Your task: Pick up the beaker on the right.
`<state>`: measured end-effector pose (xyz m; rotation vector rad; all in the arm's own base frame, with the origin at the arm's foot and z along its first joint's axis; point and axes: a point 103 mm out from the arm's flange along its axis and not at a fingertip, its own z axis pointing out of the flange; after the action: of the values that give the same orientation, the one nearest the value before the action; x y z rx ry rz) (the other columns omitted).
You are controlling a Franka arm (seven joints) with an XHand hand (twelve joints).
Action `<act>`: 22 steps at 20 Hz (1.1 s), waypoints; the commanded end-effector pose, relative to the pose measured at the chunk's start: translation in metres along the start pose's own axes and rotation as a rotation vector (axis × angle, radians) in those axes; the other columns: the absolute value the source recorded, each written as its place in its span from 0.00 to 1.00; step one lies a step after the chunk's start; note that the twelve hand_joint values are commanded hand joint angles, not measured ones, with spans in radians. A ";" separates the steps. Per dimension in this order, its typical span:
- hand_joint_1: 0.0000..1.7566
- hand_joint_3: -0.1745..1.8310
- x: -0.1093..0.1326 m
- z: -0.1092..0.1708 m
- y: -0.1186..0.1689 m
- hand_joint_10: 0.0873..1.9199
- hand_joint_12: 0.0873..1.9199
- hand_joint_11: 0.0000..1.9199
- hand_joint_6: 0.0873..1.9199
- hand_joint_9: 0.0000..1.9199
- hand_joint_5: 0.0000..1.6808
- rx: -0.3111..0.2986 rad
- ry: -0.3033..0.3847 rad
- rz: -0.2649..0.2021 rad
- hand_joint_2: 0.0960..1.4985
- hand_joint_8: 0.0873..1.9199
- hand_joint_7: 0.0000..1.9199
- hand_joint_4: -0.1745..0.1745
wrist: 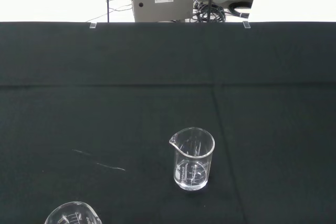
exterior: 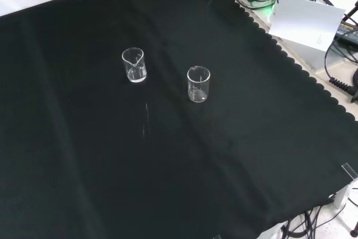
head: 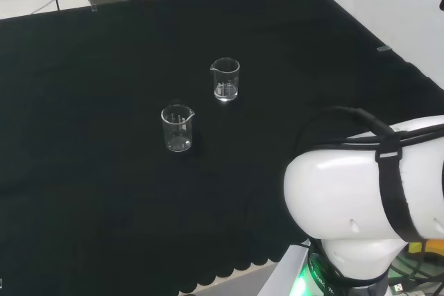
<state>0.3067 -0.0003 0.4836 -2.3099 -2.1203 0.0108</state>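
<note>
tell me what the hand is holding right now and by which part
Cannot be told for the hand itself; both beakers stand free on the black cloth, untouched.

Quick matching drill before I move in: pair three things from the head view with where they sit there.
Things:
1. farther beaker
2. nearer beaker
3. arm link

Places in the head view:
A. lower right corner
B. mid-cloth, left and closer
C. mid-cloth, right and farther off

Pairs: 1-C, 2-B, 3-A
</note>
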 end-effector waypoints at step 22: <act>0.11 0.23 -0.033 0.041 0.020 0.35 0.64 0.00 0.01 0.09 0.20 0.013 0.056 0.091 0.79 0.28 0.04 0.40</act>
<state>0.3171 -0.0192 0.4611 -2.3539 -2.0404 0.0239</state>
